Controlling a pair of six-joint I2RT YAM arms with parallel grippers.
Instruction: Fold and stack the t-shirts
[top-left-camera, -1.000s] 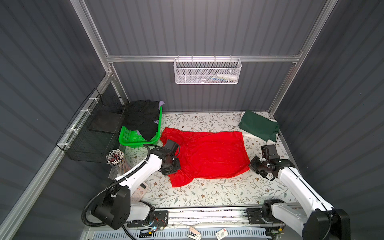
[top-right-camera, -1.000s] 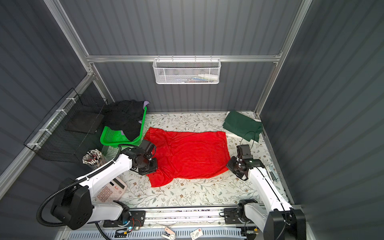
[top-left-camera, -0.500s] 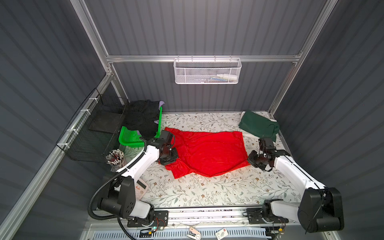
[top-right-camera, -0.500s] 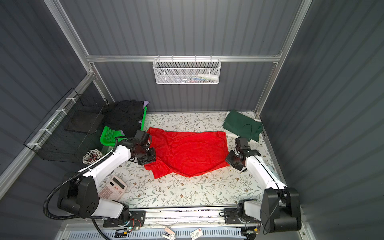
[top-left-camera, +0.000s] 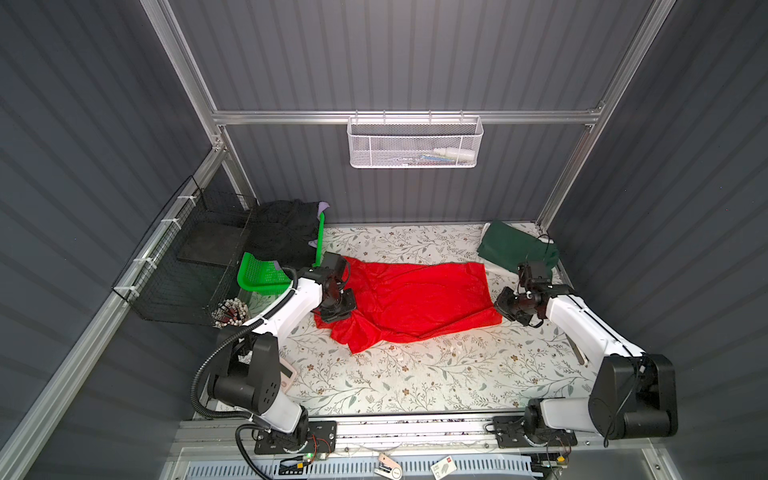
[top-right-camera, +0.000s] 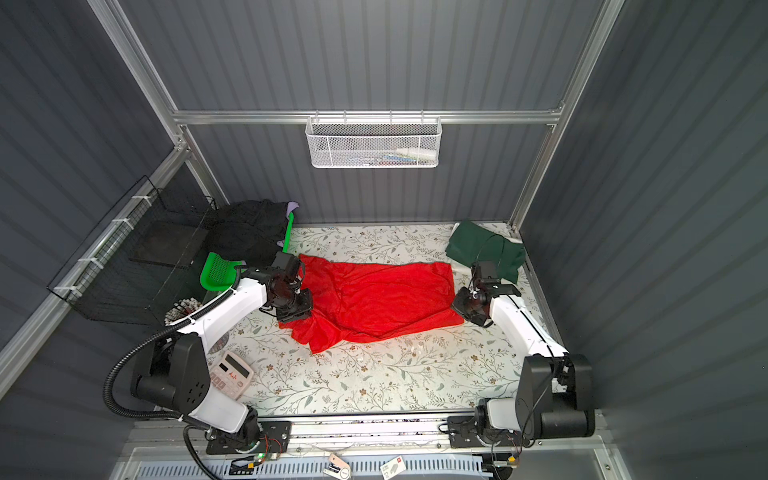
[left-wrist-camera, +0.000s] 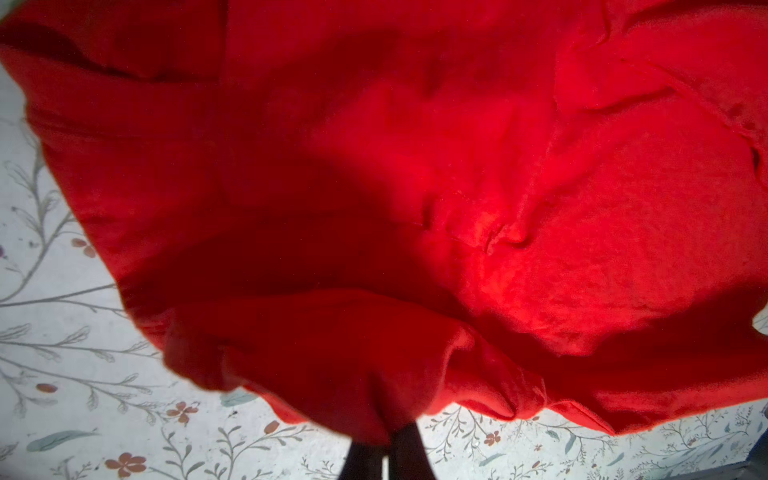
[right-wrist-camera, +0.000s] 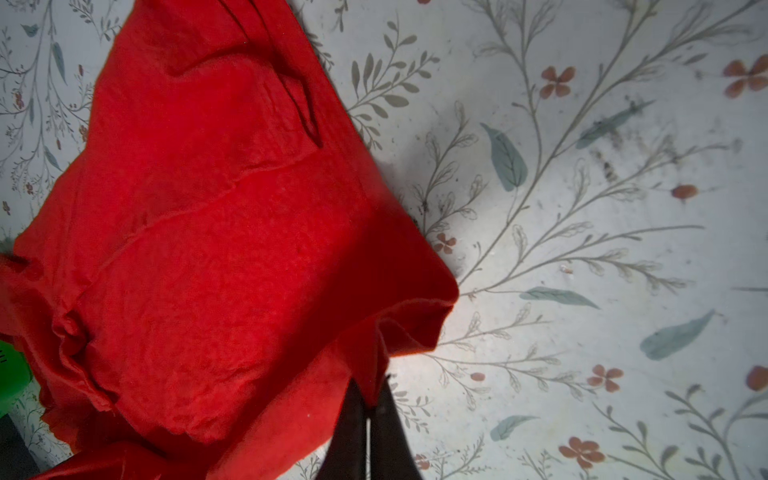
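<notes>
Clamping one red t-shirt (top-left-camera: 415, 299), left gripper (left-wrist-camera: 388, 440) and right gripper (right-wrist-camera: 368, 401); one green t-shirt (top-left-camera: 513, 249).

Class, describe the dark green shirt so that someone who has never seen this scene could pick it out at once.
Find the flowered table and go to its far right corner. The green shirt lies there, folded into a compact block. Unlike the bright red shirt spread loosely mid-table, it is dark and tidy.

A robot lab test cell: grey ribbed wall panels (top-left-camera: 415, 54), aluminium frame (top-left-camera: 407, 117), mounting rail (top-left-camera: 415, 424) along the front
</notes>
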